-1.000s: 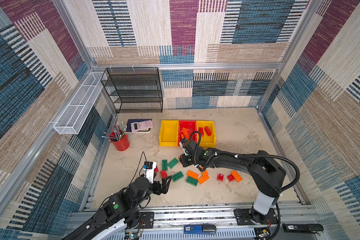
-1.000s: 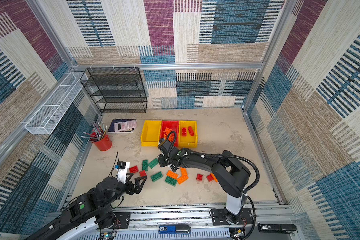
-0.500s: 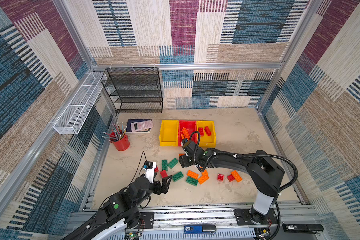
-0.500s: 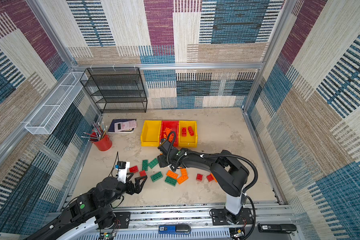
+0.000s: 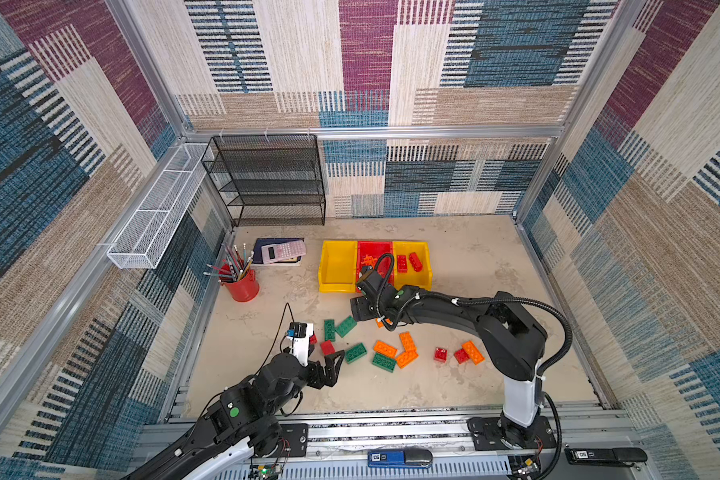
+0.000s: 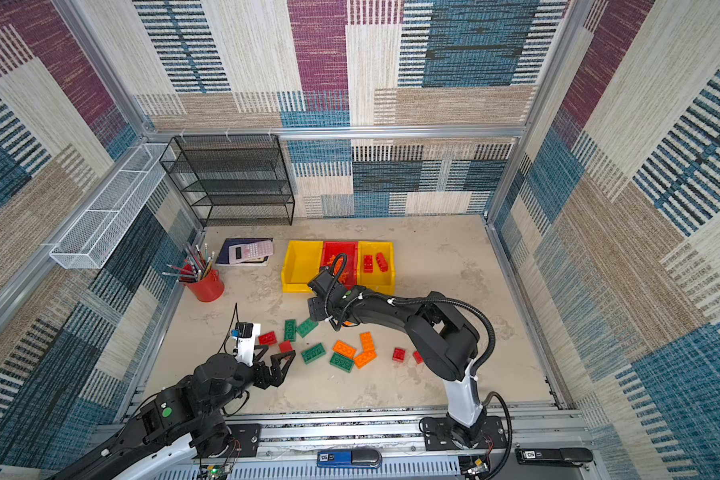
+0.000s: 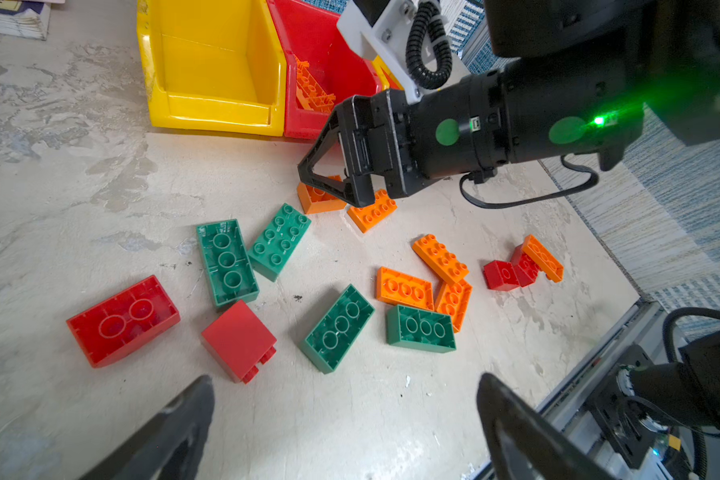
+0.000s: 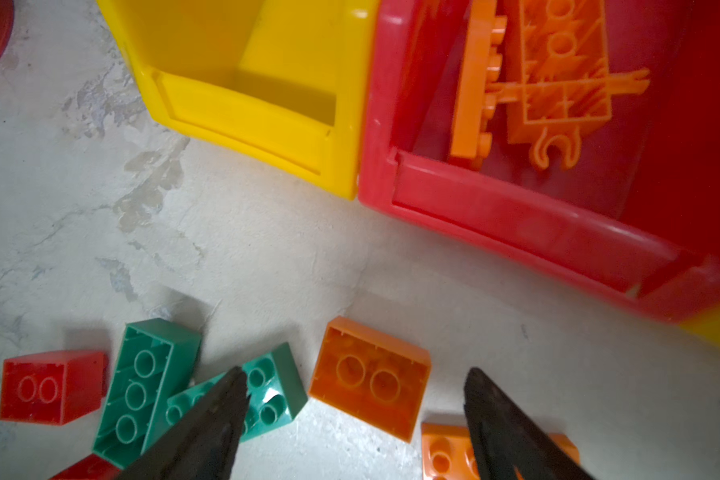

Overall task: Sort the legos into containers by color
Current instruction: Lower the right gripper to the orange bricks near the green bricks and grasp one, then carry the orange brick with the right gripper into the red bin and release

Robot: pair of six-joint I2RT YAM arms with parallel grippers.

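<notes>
Robot lab cell: aluminium frame (image 5: 391, 132), patterned wall panels (image 5: 366, 62), base rail (image 5: 391, 433).

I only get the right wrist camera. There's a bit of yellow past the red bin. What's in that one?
Observer: Two red bricks lie in that far yellow bin.
Operator: Where's the other arm?
Observer: The left gripper is wide open, with a small red brick just ahead of its fingers.
Operator: I see two green ones. Are there more?
Observer: Yes, four green bricks lie on the table in all.
</notes>
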